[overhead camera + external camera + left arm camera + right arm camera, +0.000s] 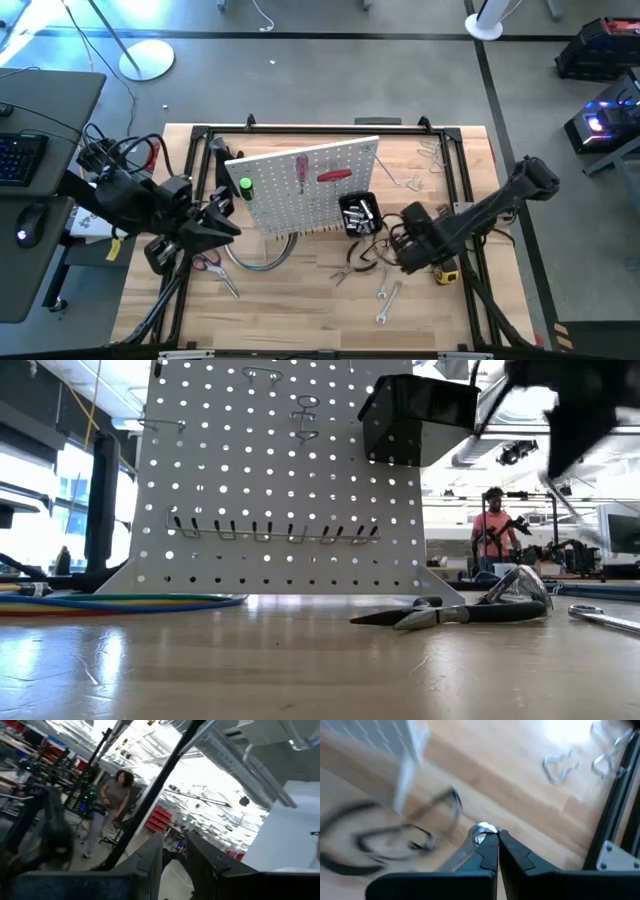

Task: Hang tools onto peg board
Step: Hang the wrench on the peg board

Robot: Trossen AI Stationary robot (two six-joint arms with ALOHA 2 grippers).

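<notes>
- High view: the white perforated peg board [305, 185] stands tilted inside the black metal frame [455, 160] on the pale wooden table [300, 310]. A green-handled screwdriver [245, 186] and a red-handled screwdriver [334, 176] hang on it, and the small black bin [358, 213] sits at its lower right corner. The left gripper [222, 212] hovers beside the board's left edge, above red-handled scissors [207, 262]. The right gripper [397, 245] is low, just right of the bin. Black-handled pliers [352, 268], two silver wrenches [386, 300] and a yellow tape measure [446, 274] lie on the table.
- Low view: the pliers rest flat on the table in front of the board – a bundle of coloured cables [120, 602] curves at the left.
- Left wrist view: the left fingers [150, 865] stand slightly apart, holding nothing; a person shows in the room beyond.
- Right wrist view: the right fingers [487, 852] are pressed together, holding nothing; wire metal clamps [560, 765] lie on the table farther off.
</notes>
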